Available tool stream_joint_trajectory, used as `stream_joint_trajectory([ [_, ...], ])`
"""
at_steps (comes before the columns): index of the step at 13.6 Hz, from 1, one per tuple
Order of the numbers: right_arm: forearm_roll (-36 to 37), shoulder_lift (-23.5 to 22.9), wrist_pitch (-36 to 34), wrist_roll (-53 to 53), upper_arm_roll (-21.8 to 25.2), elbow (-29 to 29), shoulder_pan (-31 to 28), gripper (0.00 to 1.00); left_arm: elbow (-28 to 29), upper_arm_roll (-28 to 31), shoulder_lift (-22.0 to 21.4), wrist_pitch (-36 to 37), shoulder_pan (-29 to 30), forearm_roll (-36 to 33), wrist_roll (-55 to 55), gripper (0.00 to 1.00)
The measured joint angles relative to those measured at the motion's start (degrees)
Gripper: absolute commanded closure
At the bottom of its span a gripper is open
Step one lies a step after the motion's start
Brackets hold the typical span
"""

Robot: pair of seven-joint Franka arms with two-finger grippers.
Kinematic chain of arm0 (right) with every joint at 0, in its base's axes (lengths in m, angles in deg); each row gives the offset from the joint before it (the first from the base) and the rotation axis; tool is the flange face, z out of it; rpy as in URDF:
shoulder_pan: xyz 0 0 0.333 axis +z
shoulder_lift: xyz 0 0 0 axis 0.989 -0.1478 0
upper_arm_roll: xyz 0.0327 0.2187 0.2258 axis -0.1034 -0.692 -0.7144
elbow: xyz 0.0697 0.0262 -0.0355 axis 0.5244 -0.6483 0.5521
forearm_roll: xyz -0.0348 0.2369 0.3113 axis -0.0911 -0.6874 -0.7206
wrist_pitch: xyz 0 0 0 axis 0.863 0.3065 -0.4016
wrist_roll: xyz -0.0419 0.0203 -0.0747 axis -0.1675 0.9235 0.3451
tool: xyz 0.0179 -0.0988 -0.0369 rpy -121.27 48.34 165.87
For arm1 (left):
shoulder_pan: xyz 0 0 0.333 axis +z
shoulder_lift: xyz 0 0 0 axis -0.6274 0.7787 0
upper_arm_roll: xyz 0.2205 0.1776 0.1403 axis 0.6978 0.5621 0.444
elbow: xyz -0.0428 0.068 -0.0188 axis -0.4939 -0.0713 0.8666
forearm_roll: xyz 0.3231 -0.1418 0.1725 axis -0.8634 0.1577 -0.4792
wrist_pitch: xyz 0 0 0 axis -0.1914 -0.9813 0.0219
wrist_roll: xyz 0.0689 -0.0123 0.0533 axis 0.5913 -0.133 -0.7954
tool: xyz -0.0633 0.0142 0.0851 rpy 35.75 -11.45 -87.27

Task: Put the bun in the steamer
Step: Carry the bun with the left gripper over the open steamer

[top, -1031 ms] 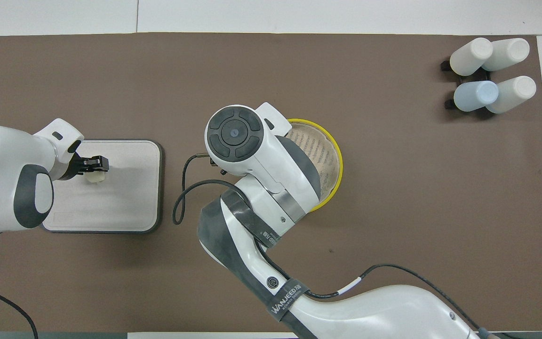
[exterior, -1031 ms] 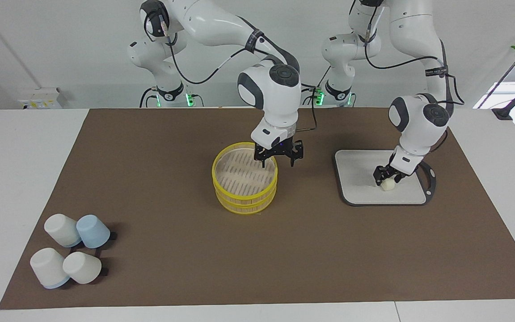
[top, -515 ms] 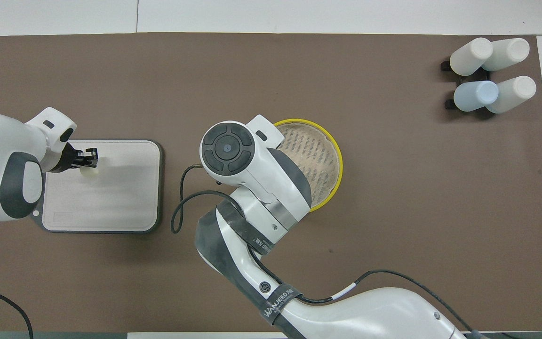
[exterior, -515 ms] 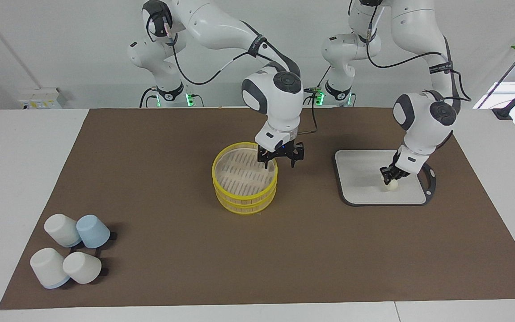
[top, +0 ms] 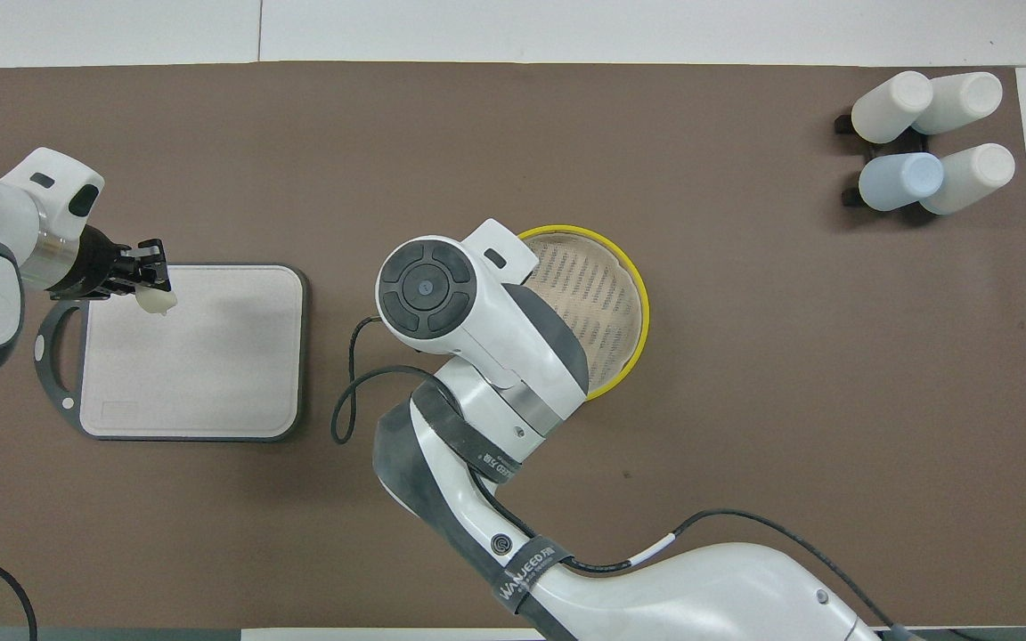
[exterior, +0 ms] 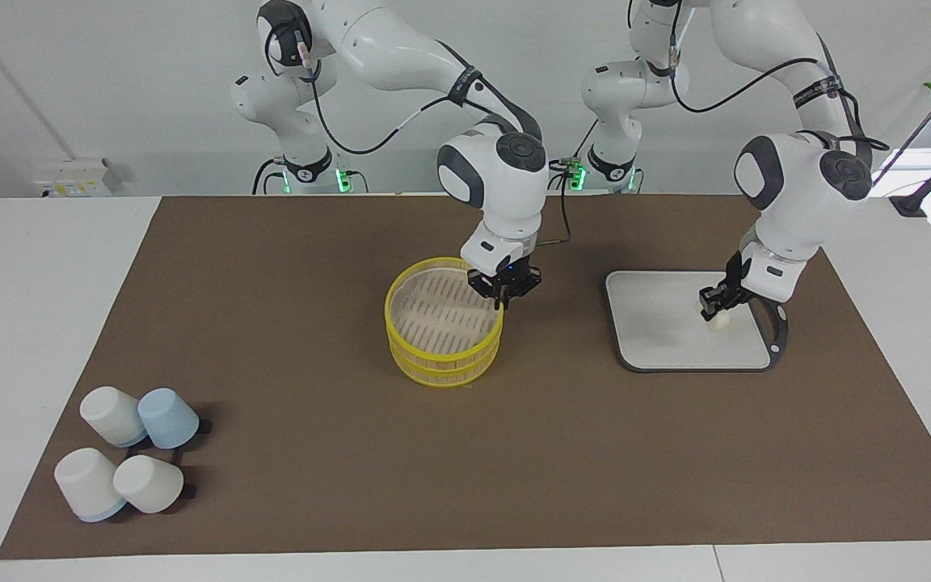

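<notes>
The bun point(exterior: 718, 320) is a small cream-white lump held in my left gripper point(exterior: 714, 304), which is shut on it a little above the grey board point(exterior: 659, 327). In the overhead view the bun point(top: 159, 301) hangs from the left gripper point(top: 150, 278) over the board's point(top: 201, 374) edge farthest from the robots. The yellow-rimmed steamer point(exterior: 443, 361) stands mid-table. My right gripper point(exterior: 504, 288) is shut on its upper rim, on the side toward the left arm's end of the table. In the overhead view the right arm hides that gripper and part of the steamer point(top: 643, 307).
Several upturned white and pale blue cups point(exterior: 126, 457) stand on a dark rack at the right arm's end of the table, farther from the robots than the steamer; they also show in the overhead view point(top: 923, 142). A brown mat point(exterior: 312, 453) covers the table.
My left gripper has risen from the board with the bun in it. My right gripper, open astride the steamer's rim before, has shut on it.
</notes>
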Motion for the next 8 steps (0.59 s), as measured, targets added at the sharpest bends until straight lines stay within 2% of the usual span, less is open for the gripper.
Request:
stream_joint_trajectory([
  [5,0.8,2.1,-3.2,3.5,0.8,2.8,-1.7,1.0,0.0,-0.2,0.0,0.0,-0.1,0.9,3.2,0.79],
  [8,0.0,6.8,-7.0,12.3,1.0,3.6,-8.6,1.0,-0.3,-0.9,0.0,0.0,-3.3,1.7,10.2,0.78],
])
